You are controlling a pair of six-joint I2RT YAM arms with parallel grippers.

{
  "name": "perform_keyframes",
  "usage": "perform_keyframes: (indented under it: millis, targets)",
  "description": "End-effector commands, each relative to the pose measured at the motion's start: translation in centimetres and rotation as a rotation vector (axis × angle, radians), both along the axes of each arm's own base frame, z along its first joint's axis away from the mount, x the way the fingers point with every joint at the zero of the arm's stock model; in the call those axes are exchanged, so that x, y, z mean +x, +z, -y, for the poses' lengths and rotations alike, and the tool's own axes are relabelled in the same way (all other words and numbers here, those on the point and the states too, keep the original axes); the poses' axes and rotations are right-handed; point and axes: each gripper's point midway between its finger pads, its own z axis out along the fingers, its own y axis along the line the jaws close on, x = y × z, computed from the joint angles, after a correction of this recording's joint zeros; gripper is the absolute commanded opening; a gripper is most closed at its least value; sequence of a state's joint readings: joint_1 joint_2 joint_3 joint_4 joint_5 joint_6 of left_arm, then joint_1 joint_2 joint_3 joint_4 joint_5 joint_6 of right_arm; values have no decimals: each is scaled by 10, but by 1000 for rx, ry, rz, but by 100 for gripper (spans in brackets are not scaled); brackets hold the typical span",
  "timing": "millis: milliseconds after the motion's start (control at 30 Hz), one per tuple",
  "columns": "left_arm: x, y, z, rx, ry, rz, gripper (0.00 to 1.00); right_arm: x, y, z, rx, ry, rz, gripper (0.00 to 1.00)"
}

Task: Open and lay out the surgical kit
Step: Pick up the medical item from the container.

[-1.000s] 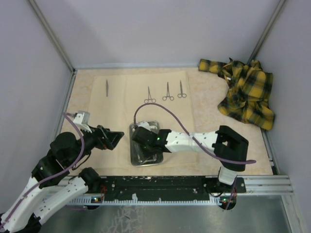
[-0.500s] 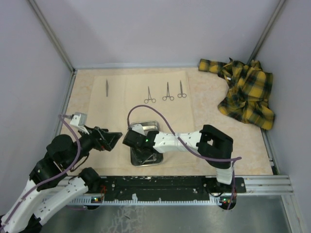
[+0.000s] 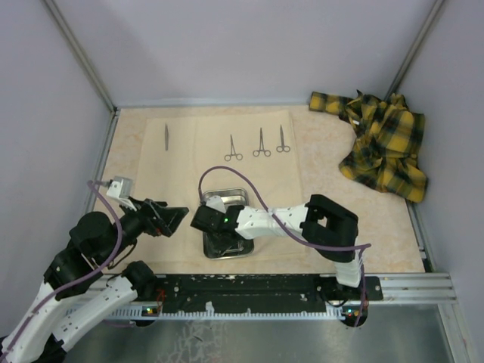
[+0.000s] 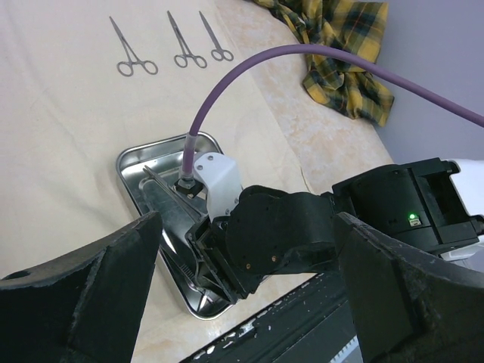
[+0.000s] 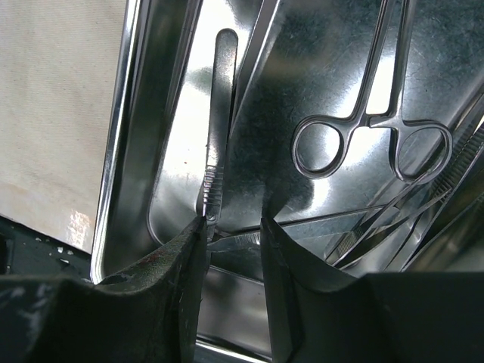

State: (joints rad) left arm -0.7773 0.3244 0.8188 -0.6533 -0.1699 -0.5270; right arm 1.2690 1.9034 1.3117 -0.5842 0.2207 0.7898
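The tray (image 3: 231,196) sits on the spread wrap (image 3: 181,170) by the near edge of the surface (image 3: 340,166), a little left of its middle. The right gripper (image 5: 231,238) is down inside the tray. Its jaws stand a narrow gap apart about the ridged end of a scalpel handle (image 5: 218,113), and nothing looks pinched yet. The left gripper (image 3: 172,217) hangs just left of the tray, jaws wide apart and empty.

The instruments look thin, stiff and light: slick steel lying flat on a slick floor, some of them crossed. The ridged handle, taken across its narrow width, seems the surest hold. Crossed neighbours may drag along as one end lifts.

There is one tray and one wrap. Four pieces lie in a row toward the far edge: one tweezers (image 3: 166,136) at the left and three ring-handled forceps (image 3: 262,142). The tray holds the scalpel handle, one ring-handled clamp (image 5: 363,136) and several thin pieces too overlapped to count. One plaid cloth (image 3: 382,144) lies in the far right corner.
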Motion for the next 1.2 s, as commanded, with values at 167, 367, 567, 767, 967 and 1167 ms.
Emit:
perform_keyframes:
  millis: [167,367,567,767,967,1167]
  targets:
    - [-5,13,-5,-31,5,22,99,5,14,-16,31,-13,41,35]
    - [-7,16,-7,-47,4,26,99,6,13,-12,7,-22,53,36]
    - [-14,25,-13,-83,6,40,99,6,10,-13,-7,-26,51,37]
    - [-21,38,-22,-141,18,93,100,6,9,-14,-18,-28,57,42]
    - [-22,42,-25,-144,21,101,100,7,9,-20,-20,-24,60,43]
    - [-22,42,-26,-137,25,103,100,7,15,-23,-6,-23,76,43]
